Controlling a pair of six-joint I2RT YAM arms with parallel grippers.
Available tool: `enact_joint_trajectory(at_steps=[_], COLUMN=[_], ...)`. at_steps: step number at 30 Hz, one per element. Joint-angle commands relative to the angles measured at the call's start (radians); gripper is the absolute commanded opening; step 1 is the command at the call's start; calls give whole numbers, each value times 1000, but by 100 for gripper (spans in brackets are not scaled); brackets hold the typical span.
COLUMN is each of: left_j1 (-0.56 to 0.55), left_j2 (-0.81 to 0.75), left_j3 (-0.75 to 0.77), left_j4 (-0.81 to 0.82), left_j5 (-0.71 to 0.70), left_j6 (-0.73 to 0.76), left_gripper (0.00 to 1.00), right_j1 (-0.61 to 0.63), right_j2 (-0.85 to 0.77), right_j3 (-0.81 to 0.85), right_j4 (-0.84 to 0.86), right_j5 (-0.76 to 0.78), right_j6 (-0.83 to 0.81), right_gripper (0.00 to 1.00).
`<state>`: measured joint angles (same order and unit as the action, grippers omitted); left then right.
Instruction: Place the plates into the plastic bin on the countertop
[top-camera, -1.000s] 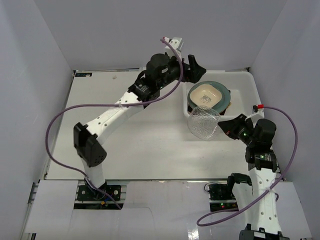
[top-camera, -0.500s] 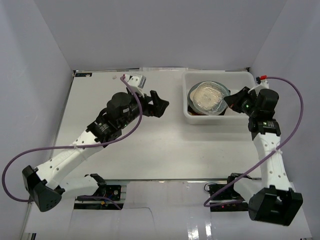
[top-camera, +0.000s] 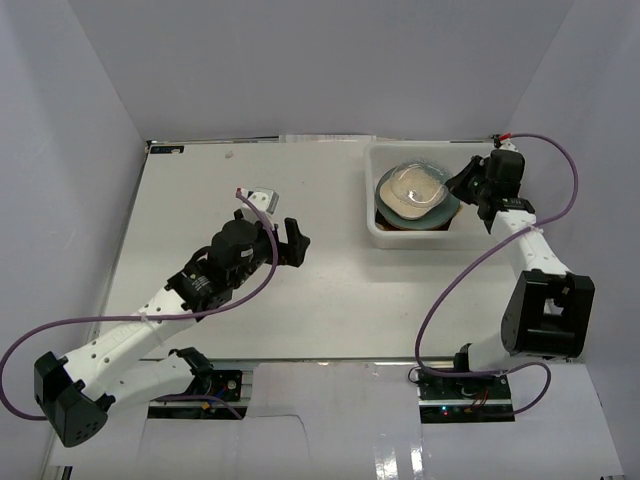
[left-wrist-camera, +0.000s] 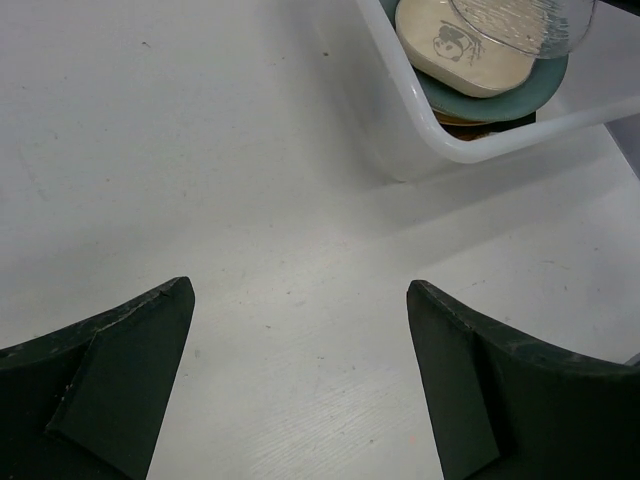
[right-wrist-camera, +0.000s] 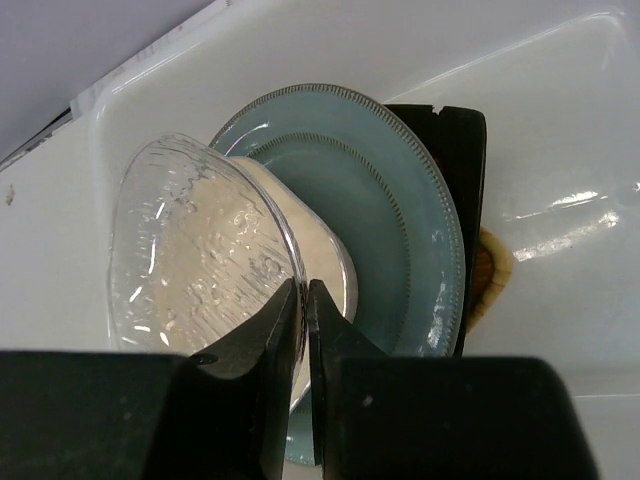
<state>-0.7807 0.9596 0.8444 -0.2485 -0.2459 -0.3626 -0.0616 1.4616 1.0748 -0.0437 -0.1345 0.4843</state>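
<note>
one glass plate (right-wrist-camera: 200, 260) is pinched by its rim in the right gripper (right-wrist-camera: 302, 300), whose fingers are all but closed on it. it hangs tilted over the dishes in the bin (top-camera: 372, 228), at two o'clock on the countertop (top-camera: 300, 180). under it lie a cream plate (left-wrist-camera: 470, 58), a teal plate (right-wrist-camera: 405, 200) and a black plate (right-wrist-camera: 462, 150). the left gripper (left-wrist-camera: 300, 300) hangs over the countertop at eight o'clock from the bin, spread wide and holding nothing.

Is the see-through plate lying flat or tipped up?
Tipped up. The right gripper pinches the glass plate, slanted over the cream plate in the bin.
</note>
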Motion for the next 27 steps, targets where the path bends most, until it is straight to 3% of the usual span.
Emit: enact_joint_trajectory(at_steps=[1, 4, 5, 10, 11, 13, 16, 21, 24, 26, 27], left_j1=[3, 3, 3, 3, 3, 3, 3, 3, 3, 3, 3], left_j2=[-18, -7, -9, -41, -44, -42, -38, -67, -94, -116, -140], left_j3=[-7, 4, 5, -1, -2, 2, 7, 4, 1, -7, -8], left_j4=[11, 8, 5, 3, 3, 2, 0, 6, 23, 46, 61], left_j5=[0, 20, 13, -18, -20, -13, -7, -10, -18, -23, -27], left_j6=[16, 20, 19, 22, 24, 25, 28, 22, 22, 25, 28], left_gripper=[98, 98, 98, 98, 98, 98, 98, 98, 98, 98, 98], right_j1=[37, 100, 106, 108, 108, 109, 120, 141, 144, 144, 144], right_j2=[35, 103, 115, 69, 40, 5, -98, -371, -550, -677, -755], right_j3=[89, 163, 175, 159, 159, 152, 120, -82, -206, -255, -266], right_j4=[56, -11, -24, -2, -2, -1, -5, 7, -19, -82, -103], right_j5=[65, 128, 168, 200, 191, 168, 144, 47, 84, 143, 189], right_j6=[-21, -50, -52, -35, -35, -38, -55, -61, -39, -71, -82], right_gripper=[13, 23, 34, 69, 81, 93, 90, 90, 90, 100, 85])
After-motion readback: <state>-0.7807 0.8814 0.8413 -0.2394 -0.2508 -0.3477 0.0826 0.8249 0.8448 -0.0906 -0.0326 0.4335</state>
